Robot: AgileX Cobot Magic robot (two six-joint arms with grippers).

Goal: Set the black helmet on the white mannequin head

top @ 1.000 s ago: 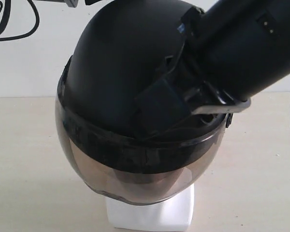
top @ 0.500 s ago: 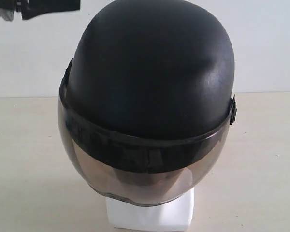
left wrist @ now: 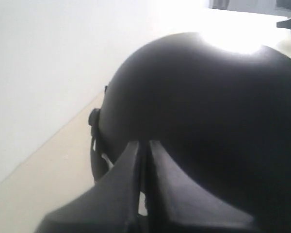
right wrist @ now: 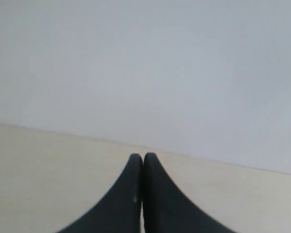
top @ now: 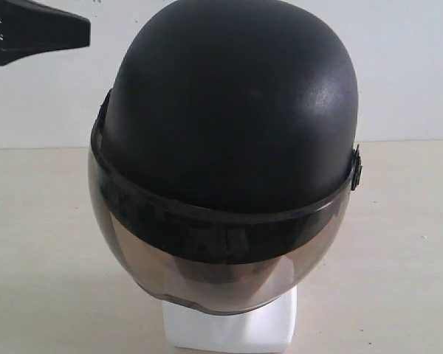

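Beige table (top: 399, 243) — white mannequin head (top: 229, 330) upon it.

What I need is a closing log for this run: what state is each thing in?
black helmet: seated on the white mannequin head, upright, unheld.
visor: lowered.
white mannequin head: upright on the table, covered except for its base.
left claw: shut, empty, off the helmet.
right claw: shut, empty.
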